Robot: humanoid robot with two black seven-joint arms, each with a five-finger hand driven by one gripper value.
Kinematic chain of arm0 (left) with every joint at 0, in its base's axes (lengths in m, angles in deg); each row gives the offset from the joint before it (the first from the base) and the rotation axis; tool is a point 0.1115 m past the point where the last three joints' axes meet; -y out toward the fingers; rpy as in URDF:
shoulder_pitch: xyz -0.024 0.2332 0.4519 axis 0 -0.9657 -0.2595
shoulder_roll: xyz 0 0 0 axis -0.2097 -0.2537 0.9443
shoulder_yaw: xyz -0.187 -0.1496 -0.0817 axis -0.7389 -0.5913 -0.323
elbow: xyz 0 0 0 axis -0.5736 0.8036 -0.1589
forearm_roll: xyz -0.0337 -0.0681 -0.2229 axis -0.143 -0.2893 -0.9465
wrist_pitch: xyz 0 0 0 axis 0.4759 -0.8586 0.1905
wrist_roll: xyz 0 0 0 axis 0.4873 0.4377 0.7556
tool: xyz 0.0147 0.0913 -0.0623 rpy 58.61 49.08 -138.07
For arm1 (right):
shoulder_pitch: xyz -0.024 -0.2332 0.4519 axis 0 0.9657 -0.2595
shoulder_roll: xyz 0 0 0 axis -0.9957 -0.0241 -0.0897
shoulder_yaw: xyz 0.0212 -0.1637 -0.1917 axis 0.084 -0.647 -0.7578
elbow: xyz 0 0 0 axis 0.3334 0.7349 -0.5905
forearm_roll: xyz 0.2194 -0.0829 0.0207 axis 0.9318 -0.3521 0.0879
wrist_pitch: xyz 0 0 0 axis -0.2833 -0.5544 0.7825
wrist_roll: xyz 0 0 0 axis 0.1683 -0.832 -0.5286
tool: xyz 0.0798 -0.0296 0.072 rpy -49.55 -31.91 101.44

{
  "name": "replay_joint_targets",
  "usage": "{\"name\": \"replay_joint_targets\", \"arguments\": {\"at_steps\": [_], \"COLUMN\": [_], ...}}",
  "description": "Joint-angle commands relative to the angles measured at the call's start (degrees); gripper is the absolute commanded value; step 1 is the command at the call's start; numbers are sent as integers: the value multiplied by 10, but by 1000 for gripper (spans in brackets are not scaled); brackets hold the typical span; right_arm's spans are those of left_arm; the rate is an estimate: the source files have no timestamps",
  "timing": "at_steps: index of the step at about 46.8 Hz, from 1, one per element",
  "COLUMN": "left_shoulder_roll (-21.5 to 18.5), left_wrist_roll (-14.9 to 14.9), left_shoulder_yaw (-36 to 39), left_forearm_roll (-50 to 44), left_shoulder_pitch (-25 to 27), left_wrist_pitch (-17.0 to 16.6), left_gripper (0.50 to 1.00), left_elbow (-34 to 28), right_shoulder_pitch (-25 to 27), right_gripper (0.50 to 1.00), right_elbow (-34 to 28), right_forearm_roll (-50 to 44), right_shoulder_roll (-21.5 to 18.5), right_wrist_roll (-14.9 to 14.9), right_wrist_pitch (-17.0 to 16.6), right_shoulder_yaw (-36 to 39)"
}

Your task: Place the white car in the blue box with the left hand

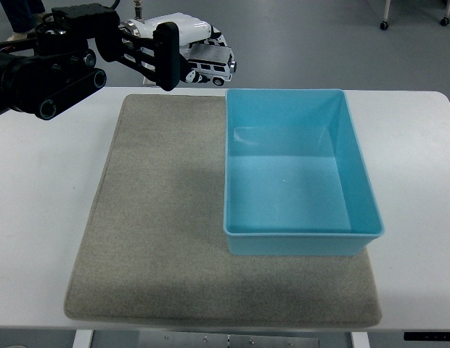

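Observation:
My left hand [183, 49] comes in from the upper left and is shut on the white car [208, 67], a small white van-like toy with dark windows. It holds the car in the air over the table's far edge, just up and left of the blue box's far left corner. The blue box [301, 228] is an open light blue plastic bin with nothing inside, standing on the right half of the grey mat. The right arm does not show.
A grey felt mat [160, 217] covers the middle of the white table [43, 188]. Grey floor lies beyond the table's far edge, with furniture casters [383, 25] at the top right.

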Motion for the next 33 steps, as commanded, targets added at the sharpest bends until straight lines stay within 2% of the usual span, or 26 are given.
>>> {"name": "replay_joint_targets", "arguments": {"at_steps": [1, 11, 17, 33], "left_shoulder_roll": [4, 9, 31, 63], "left_wrist_roll": [0, 0, 0, 0], "left_shoulder_yaw": [-7, -14, -14, -13], "left_forearm_roll": [1, 2, 3, 5], "left_shoulder_pitch": [1, 0, -10, -28], "left_wrist_pitch": [0, 0, 0, 1], "left_gripper": [500, 500, 500, 500], "left_elbow": [-16, -55, -78, -91], "right_shoulder_pitch": [0, 0, 0, 0], "right_gripper": [936, 936, 936, 936], "right_elbow": [0, 0, 0, 0], "right_forearm_roll": [0, 0, 0, 0], "right_shoulder_roll": [0, 0, 0, 0], "right_wrist_roll": [0, 0, 0, 0], "right_wrist_pitch": [0, 0, 0, 0], "right_shoulder_yaw": [0, 0, 0, 0]}}
